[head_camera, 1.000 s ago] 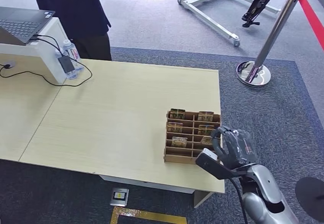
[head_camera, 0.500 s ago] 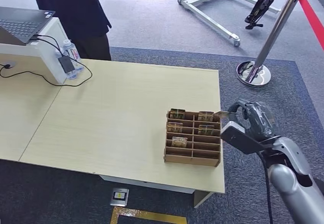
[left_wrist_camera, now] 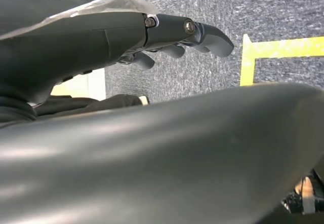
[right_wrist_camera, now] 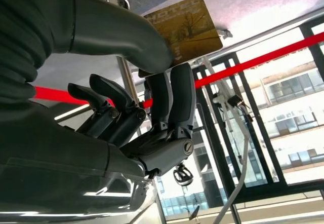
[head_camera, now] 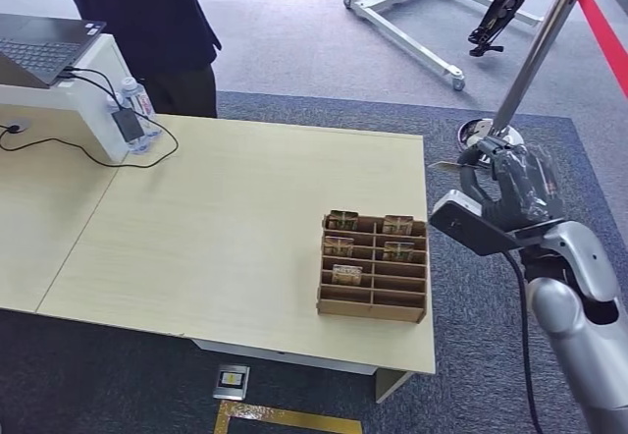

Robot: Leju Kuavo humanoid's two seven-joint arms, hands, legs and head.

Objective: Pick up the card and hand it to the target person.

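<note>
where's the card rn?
Pinched in the right hand, the card is in the air off the table's right edge, to the right of the wooden organizer.

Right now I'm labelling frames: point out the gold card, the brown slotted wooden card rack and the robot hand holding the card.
gold card point(right_wrist_camera: 187, 29), right wrist view, printed face.
brown slotted wooden card rack point(head_camera: 373, 308), head view, front wall.
right robot hand point(head_camera: 511, 193), head view, back of hand.
</note>
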